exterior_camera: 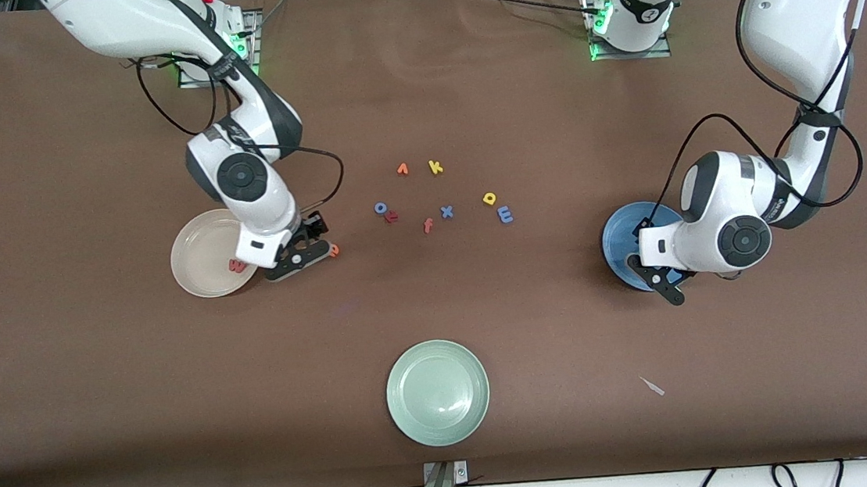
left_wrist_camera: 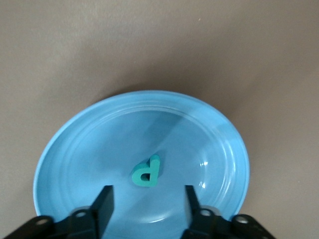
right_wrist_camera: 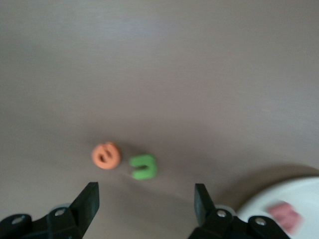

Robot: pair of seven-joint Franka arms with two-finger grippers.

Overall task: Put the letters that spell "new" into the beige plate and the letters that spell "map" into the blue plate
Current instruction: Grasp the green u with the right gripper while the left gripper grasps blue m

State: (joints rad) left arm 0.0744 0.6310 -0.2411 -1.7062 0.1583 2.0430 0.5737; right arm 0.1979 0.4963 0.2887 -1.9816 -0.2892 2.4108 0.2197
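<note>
The teal p point(left_wrist_camera: 147, 172) lies loose in the blue plate point(left_wrist_camera: 75, 149) point(exterior_camera: 625, 233). My left gripper point(left_wrist_camera: 147, 196) point(exterior_camera: 656, 280) hangs open just above it. The yellow a point(exterior_camera: 490, 198) and the blue m point(exterior_camera: 505, 214) lie side by side mid-table. The pink-red w point(exterior_camera: 237, 266) point(right_wrist_camera: 285, 215) rests in the beige plate point(exterior_camera: 199, 256) point(right_wrist_camera: 304, 191). My right gripper point(exterior_camera: 308, 243) point(right_wrist_camera: 144, 201) stands open over the table beside that plate. Just ahead of its fingers lie the orange e point(right_wrist_camera: 105, 155) point(exterior_camera: 334, 250) and the green n point(right_wrist_camera: 143, 167), apart from the fingers.
Mid-table lie a yellow k point(exterior_camera: 435, 167), an orange letter point(exterior_camera: 402, 169), a blue o point(exterior_camera: 381, 208), a dark red letter point(exterior_camera: 392, 217), an orange f point(exterior_camera: 427, 226) and a blue x point(exterior_camera: 446, 212). A pale green plate point(exterior_camera: 437, 391) sits nearest the front camera.
</note>
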